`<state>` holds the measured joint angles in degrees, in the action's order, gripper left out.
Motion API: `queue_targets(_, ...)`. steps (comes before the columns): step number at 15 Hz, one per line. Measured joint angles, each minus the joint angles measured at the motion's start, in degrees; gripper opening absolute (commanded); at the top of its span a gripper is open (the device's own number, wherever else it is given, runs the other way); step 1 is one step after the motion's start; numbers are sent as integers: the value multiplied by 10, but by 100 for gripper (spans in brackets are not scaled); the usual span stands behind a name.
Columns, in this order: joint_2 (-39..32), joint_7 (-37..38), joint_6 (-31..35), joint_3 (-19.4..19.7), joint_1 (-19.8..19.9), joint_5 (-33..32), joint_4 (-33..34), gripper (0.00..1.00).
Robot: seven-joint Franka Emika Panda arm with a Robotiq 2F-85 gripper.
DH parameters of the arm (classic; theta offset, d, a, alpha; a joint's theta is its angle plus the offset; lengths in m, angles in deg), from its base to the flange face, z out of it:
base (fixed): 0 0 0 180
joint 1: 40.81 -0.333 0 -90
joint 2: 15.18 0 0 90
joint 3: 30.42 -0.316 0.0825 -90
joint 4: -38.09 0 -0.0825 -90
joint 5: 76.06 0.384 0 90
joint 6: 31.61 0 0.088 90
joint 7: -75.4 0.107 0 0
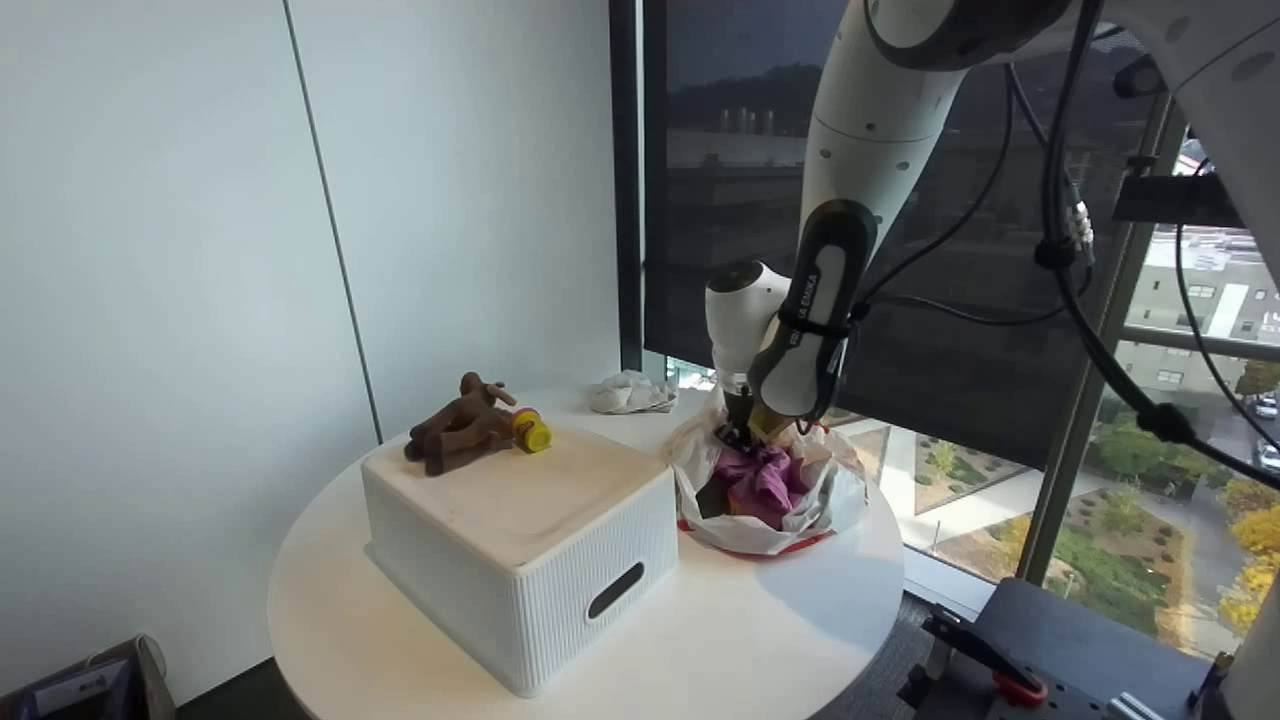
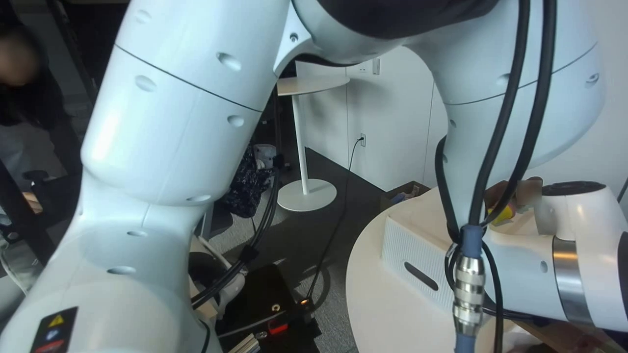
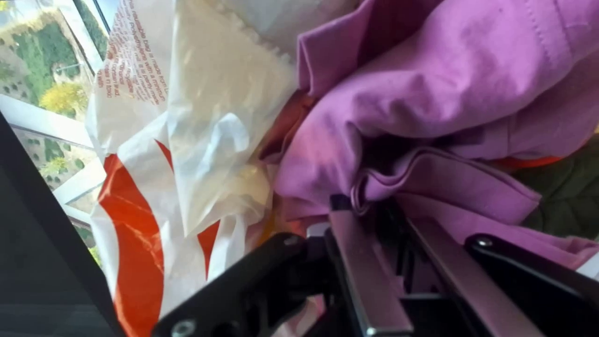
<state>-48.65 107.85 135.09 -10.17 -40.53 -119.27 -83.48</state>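
Observation:
My gripper (image 3: 366, 209) is down in the mouth of a white plastic bag (image 1: 845, 495). Its two fingers are close together, with a fold of purple cloth (image 3: 435, 98) just beyond the tips, not pinched. In an exterior view the gripper (image 1: 738, 430) is partly hidden by the arm, and the crumpled purple cloth (image 1: 768, 482) shows inside the bag. In the wrist view the bag (image 3: 224, 103), with red stripes and red print, lies left of the fingers. Orange and dark green material shows under the cloth. How deep the fingertips reach is hidden.
The bag stands on a round white table (image 1: 790, 640) beside a ribbed white box (image 1: 450, 575). On the box lie a brown figure (image 1: 455, 432) and a yellow container (image 1: 537, 433). Crumpled white plastic (image 1: 630, 393) lies behind. A window is behind the bag.

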Motion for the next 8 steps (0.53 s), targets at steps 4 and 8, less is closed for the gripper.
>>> queue_targets(4,49,-12,-93,1,-29,6,-10,84)
queue_targets(8,166,-92,-216,-42,-43,60,-50,100)
